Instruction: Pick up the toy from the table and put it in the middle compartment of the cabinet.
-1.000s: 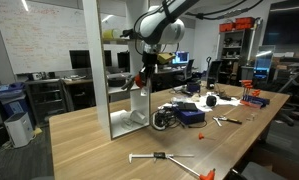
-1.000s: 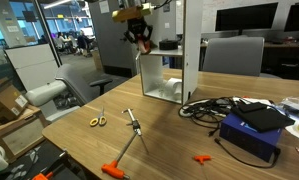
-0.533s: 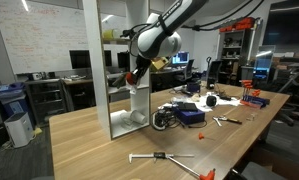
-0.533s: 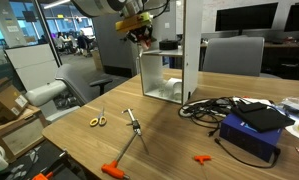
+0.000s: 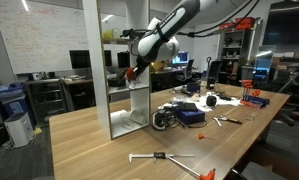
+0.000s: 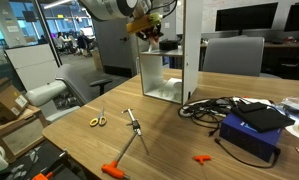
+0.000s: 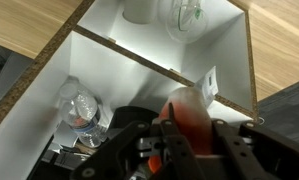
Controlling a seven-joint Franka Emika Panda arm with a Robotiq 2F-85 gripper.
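Within the hand (image 7: pixel 189 142) sits the smooth, roundish red toy (image 7: pixel 191 108).

My arm (image 5: pixel 194 18) is a chain of fat, rounded shells in pale grey-white, slightly glossy under the office lights, with a darker band at each joint. The last link swells into a bulbous wrist housing (image 5: pixel 152 45), light on the outside and dark across its face. A thin dark cable (image 5: pixel 229 22) seems to trail along the upper links, though I cannot follow it clearly. Below the wrist sits the pincer (image 5: pixel 132 72), black and compact. In the wrist view its fingers (image 7: pixel 234 140) are matt black, blocky and out of focus; I can make out round screw heads but no markings.
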